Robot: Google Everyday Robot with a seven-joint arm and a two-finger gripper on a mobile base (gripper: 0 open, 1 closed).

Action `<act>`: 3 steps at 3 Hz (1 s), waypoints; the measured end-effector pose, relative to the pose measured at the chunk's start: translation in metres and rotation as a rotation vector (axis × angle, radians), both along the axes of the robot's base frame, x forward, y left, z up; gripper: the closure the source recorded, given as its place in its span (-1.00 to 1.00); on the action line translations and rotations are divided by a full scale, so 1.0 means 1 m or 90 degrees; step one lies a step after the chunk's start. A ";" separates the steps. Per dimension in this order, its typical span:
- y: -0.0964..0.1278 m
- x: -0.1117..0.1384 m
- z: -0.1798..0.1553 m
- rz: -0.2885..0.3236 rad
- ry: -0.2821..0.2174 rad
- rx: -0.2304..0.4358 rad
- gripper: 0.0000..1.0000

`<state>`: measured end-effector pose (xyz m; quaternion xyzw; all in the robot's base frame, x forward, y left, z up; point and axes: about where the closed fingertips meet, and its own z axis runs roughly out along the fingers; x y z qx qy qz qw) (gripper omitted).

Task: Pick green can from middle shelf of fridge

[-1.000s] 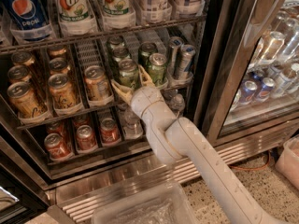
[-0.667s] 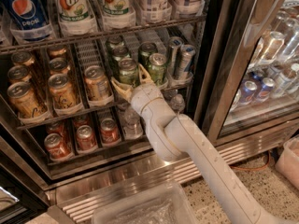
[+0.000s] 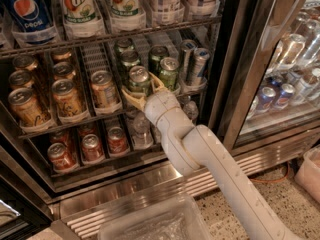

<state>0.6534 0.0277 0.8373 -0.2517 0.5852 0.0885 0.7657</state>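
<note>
The fridge (image 3: 235, 59) stands open with its dark interior showing. The middle shelf (image 3: 100, 115) holds rows of orange-gold cans (image 3: 62, 96) on the left, green cans in the middle and slim silver-blue cans (image 3: 192, 64) on the right. The front green can (image 3: 139, 80) stands upright in its lane, with more green cans (image 3: 168, 71) beside and behind it. My gripper (image 3: 144, 90) is at this front can, closed on it, with one yellowish finger (image 3: 130, 98) at its left and the other at its right. The can's lower part is hidden behind my wrist.
Big soda bottles (image 3: 77, 6) stand on the rack above. Red cans (image 3: 92, 146) and water bottles (image 3: 141, 129) fill the rack below. A ribbed metal base (image 3: 125, 194) runs along the bottom. A clear plastic bin (image 3: 150, 224) sits in front. A second cooler's glass door (image 3: 285, 64) is on the right.
My arm has shifted slightly to the right and forward. The gripper stays around the front green can, which has moved slightly too.
</note>
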 end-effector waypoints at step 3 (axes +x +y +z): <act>-0.021 -0.036 0.044 0.026 -0.061 0.024 1.00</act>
